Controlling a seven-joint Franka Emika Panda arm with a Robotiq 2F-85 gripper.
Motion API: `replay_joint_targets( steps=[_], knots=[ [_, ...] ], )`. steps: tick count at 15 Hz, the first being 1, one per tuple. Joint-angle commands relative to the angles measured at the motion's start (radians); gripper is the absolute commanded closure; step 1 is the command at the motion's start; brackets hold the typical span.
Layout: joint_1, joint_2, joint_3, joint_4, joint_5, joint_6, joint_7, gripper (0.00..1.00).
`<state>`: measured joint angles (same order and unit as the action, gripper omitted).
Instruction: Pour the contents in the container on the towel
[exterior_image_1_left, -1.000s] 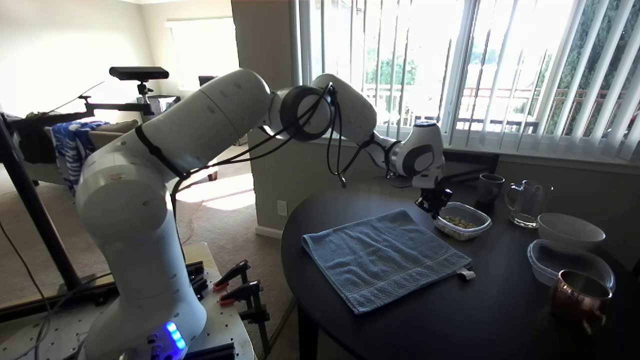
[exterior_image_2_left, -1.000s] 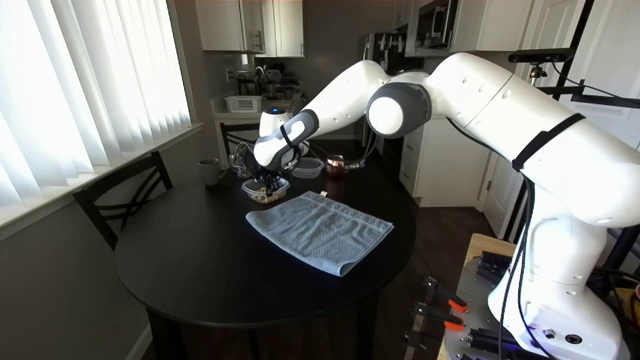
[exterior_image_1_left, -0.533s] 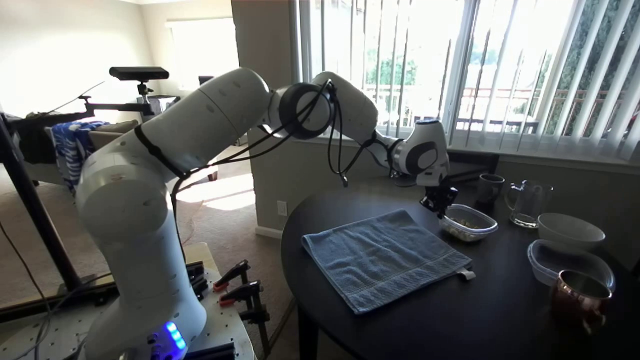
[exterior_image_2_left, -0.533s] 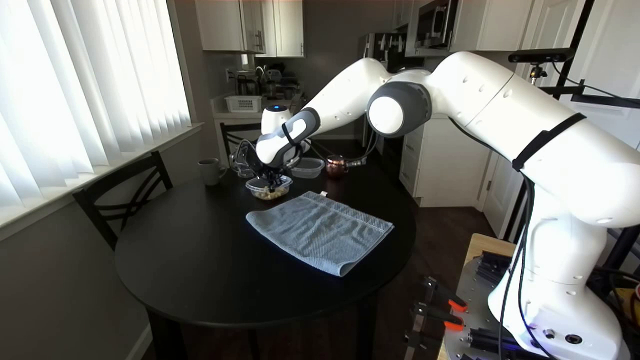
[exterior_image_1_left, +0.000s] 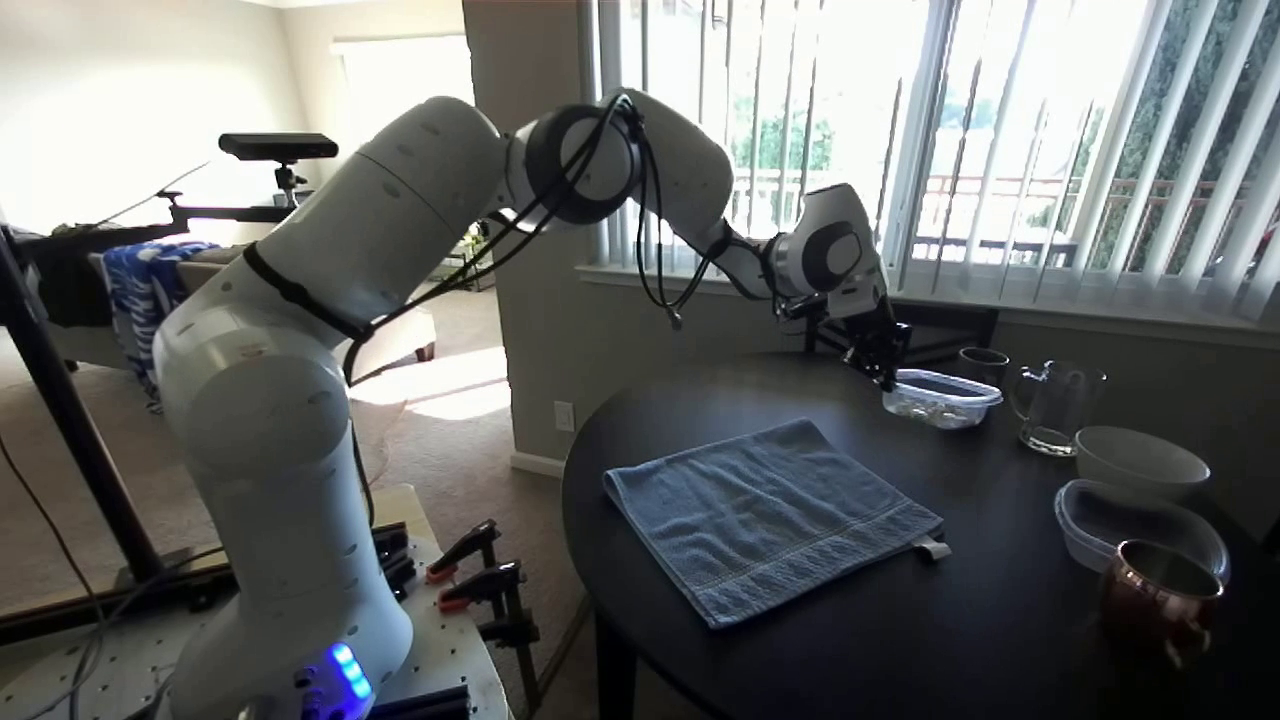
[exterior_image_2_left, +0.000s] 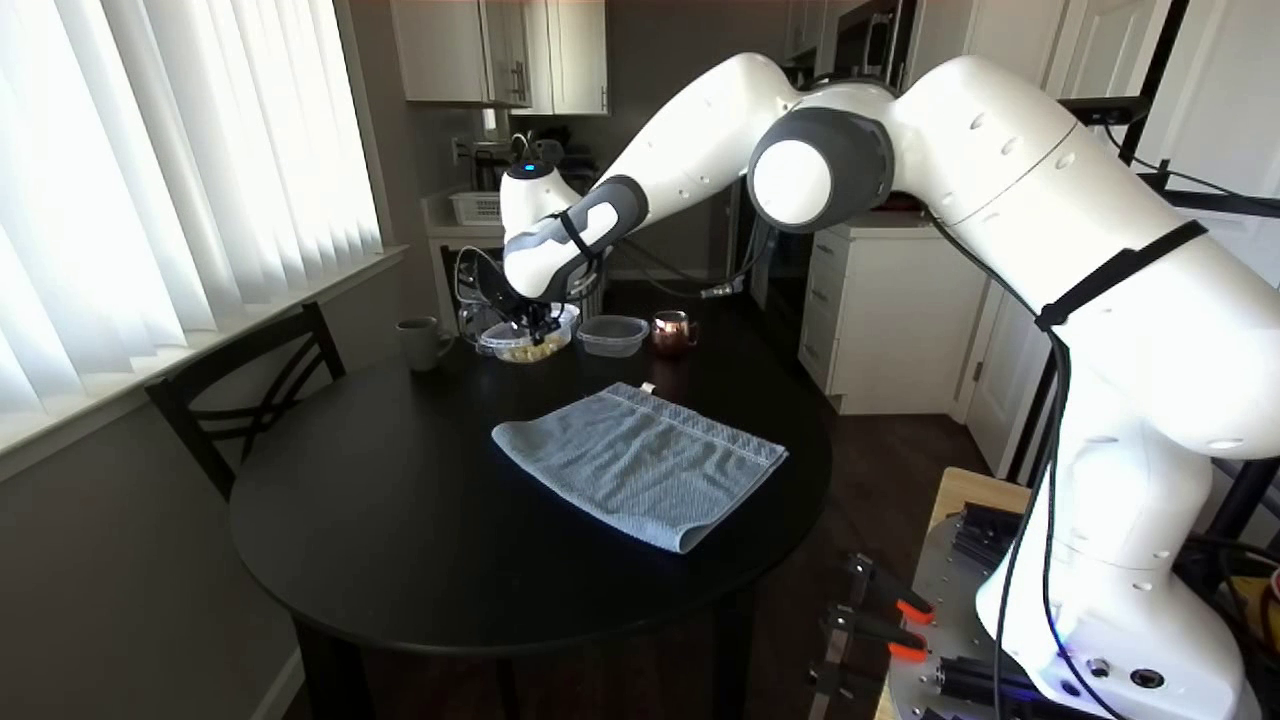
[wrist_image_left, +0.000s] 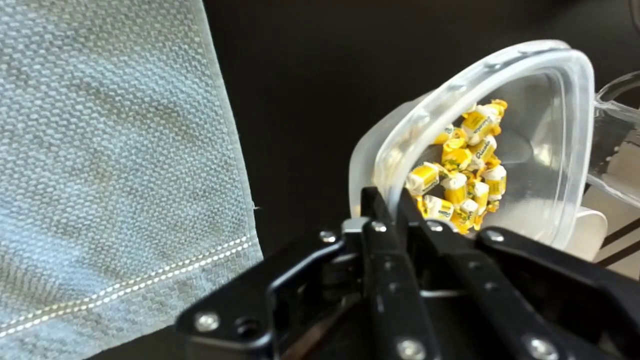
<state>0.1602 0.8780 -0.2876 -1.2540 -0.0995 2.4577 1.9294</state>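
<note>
Translucent plastic tub: held above the round black table, tilted, near the blue-grey towel; a strip of tabletop shows between the two in the wrist view.
Gripper: clenched on the tub's rim, a finger on either side of the wall.
Wrapped candies: yellow and white, lettered, bunched inside the tub toward the fingers.
Towel: flat on the table, lightly wrinkled, double stitched line near one edge, pale tag at a corner.
Franka arm: stretched out over the table.
Handled mug: on the table, partly hidden behind the tub in an exterior view.
Glass mug: near the whitish bowl.
Second tub: between that bowl and the copper mug; whether they touch, I cannot tell.
</note>
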Motion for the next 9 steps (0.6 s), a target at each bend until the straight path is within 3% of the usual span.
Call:
replay_joint_targets(
  steps=[1, 4, 9],
  knots=[
    [0.069, -0.112, -0.033, -0.099, -0.116, -0.127, -0.012, 0.95],
    [0.102, -0.132, -0.036, -0.093, -0.229, -0.29, -0.011, 0.95],
    [0.101, -0.124, 0.022, -0.048, -0.333, -0.56, -0.118, 0.95]
  ],
)
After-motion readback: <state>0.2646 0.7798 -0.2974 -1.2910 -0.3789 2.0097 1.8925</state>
